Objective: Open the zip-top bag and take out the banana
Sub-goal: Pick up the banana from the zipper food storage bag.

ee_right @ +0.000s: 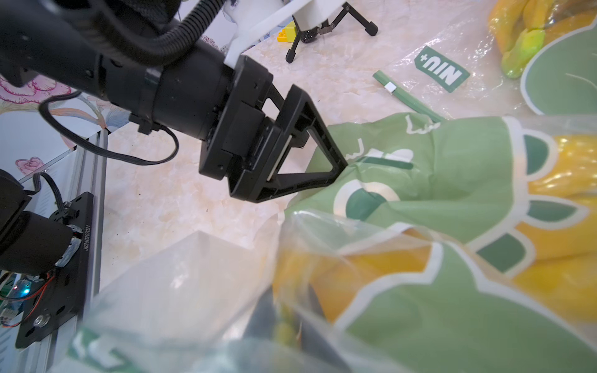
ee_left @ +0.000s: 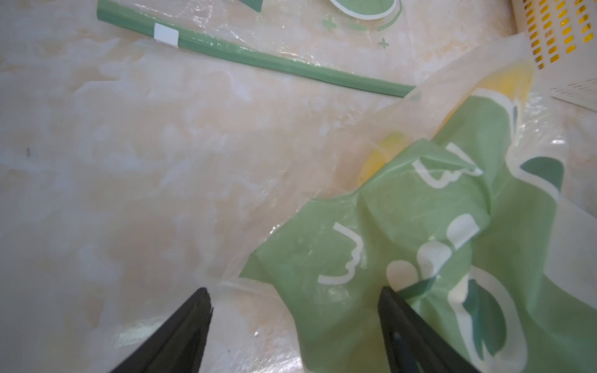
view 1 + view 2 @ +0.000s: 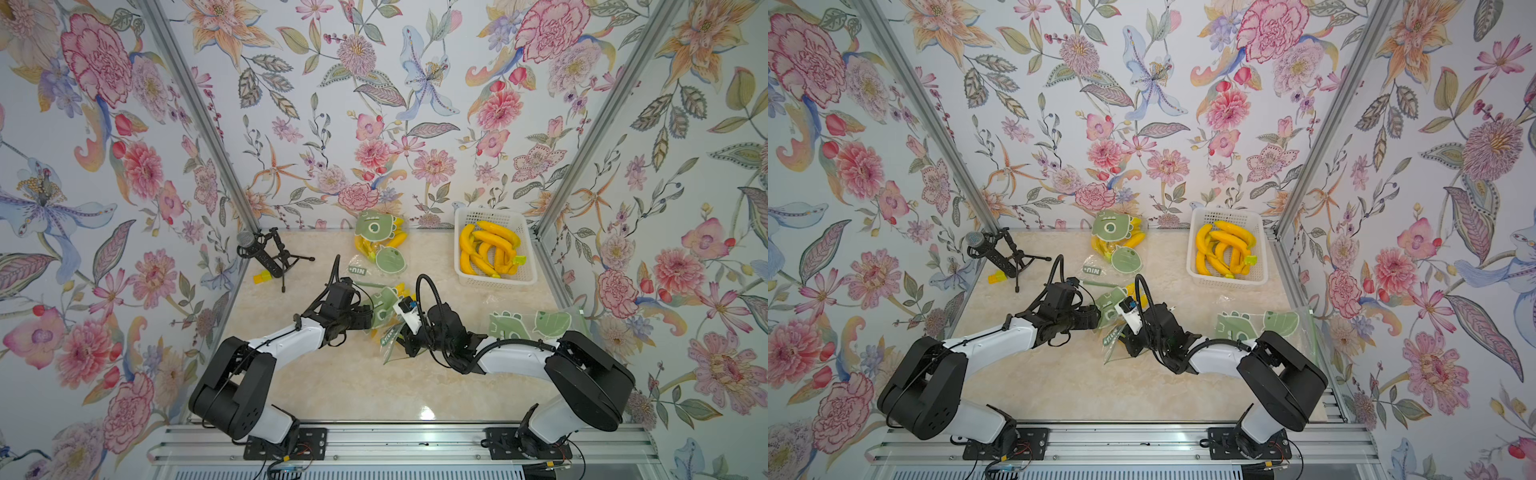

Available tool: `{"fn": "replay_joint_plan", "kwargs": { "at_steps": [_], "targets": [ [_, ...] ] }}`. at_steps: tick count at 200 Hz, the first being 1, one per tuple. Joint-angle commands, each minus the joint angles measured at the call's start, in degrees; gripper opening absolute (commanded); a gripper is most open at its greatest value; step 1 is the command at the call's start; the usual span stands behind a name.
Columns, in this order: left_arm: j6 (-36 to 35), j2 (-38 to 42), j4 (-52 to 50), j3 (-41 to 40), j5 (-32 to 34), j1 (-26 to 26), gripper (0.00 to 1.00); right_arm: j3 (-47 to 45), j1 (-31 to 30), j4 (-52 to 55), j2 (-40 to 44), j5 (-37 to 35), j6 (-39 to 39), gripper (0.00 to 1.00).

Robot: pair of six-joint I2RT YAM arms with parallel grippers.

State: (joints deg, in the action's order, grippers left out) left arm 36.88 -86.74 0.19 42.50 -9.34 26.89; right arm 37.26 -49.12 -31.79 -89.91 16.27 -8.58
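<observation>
The zip-top bag [image 3: 384, 309] lies near the basket [image 3: 496, 281], banana [image 1: 565, 264] end toward it; the right gripper [image 3: 402, 341], fingers apparently closed on film, holds the mouth end farthest from the basket, while the left gripper [image 2: 294, 292] stands spread alongside.

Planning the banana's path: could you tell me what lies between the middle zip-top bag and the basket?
Only bare tabletop separates bag and basket, in both top views; the right arm's cable arcs above.
</observation>
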Motion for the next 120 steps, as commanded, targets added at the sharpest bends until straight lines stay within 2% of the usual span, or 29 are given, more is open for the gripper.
{"fn": "replay_joint_plan", "kwargs": {
  "at_steps": [1, 37, 59, 80, 120],
  "targets": [
    [3.5, -2.5, 6.5, -0.7, -4.5, -0.2, 0.75, -1.7, -0.6, 0.3, -2.1, 0.3, -0.8, 0.10],
    [4.6, -5.4, 8.0, -0.5, -4.5, -0.2, 0.54, -2.4, -0.9, -1.1, -2.8, 0.1, -1.3, 0.09],
    [5.2, -5.3, 8.1, 0.0, -3.5, -0.2, 0.34, -2.5, -1.0, -0.7, -2.4, -0.6, -0.8, 0.08],
    [4.5, -4.9, 5.0, 2.4, 0.4, -0.3, 0.18, -2.7, -1.1, 0.4, -1.2, -1.2, -0.1, 0.07],
    [2.8, -3.7, 1.1, 5.0, 5.1, -4.2, 0.04, -3.1, -1.8, 4.0, 2.6, -1.1, 2.5, 0.07]
  ]
}}
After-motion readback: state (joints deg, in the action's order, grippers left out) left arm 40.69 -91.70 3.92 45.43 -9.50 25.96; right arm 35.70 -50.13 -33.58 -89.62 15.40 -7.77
